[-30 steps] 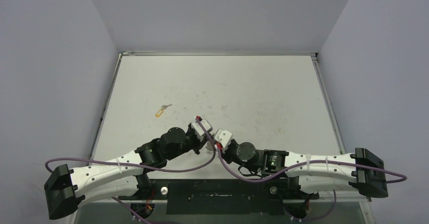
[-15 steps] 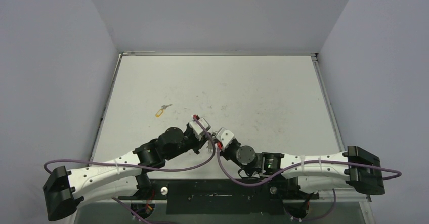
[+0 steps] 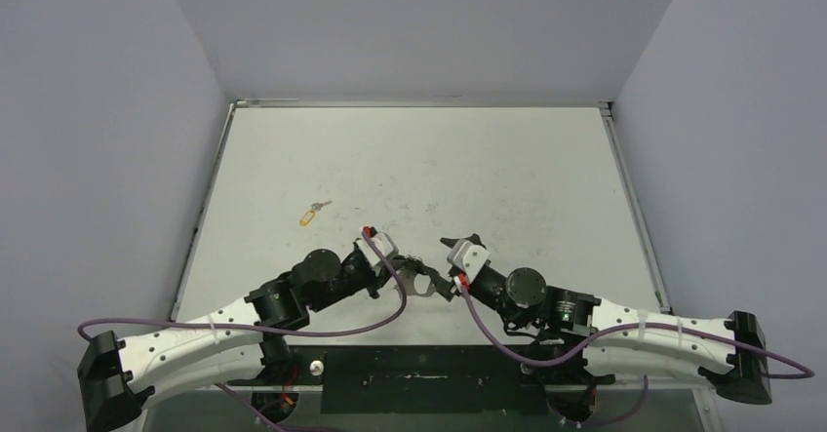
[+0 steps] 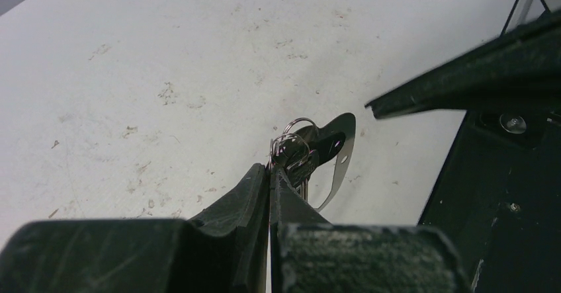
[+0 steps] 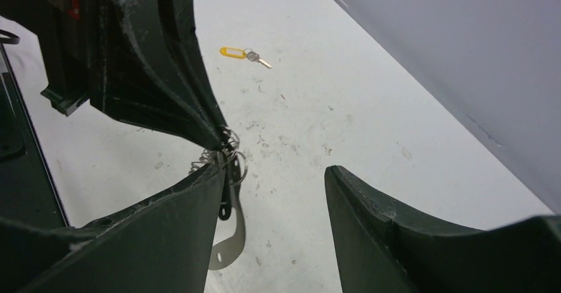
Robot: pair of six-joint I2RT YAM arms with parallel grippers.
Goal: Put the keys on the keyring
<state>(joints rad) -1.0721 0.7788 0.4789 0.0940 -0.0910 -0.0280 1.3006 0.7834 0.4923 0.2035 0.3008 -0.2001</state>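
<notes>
My left gripper (image 3: pixel 406 262) (image 4: pixel 270 171) is shut on the small rings (image 4: pixel 292 138) of the keyring (image 3: pixel 421 285) (image 4: pixel 343 163). The flat silver loop hangs from its tips above the table. A black-headed key (image 4: pixel 316 150) (image 5: pixel 227 207) dangles on those rings. My right gripper (image 3: pixel 447 268) (image 5: pixel 272 171) stands open just right of the keyring. Its left finger (image 5: pixel 198 200) is beside the silver loop (image 5: pixel 233 240), and nothing sits between its fingers. The key with the yellow tag (image 3: pixel 310 215) (image 5: pixel 242 53) lies alone on the table, far left of both grippers.
A black base plate (image 3: pixel 419 378) runs along the table's near edge under the arms. Purple cables (image 3: pixel 390 305) loop from both wrists. Grey walls enclose the white table (image 3: pixel 488 169) on three sides.
My right gripper has opened and drawn back to the right, away from the left gripper. The left gripper has stayed shut, and the keyring now shows hanging between the two.
</notes>
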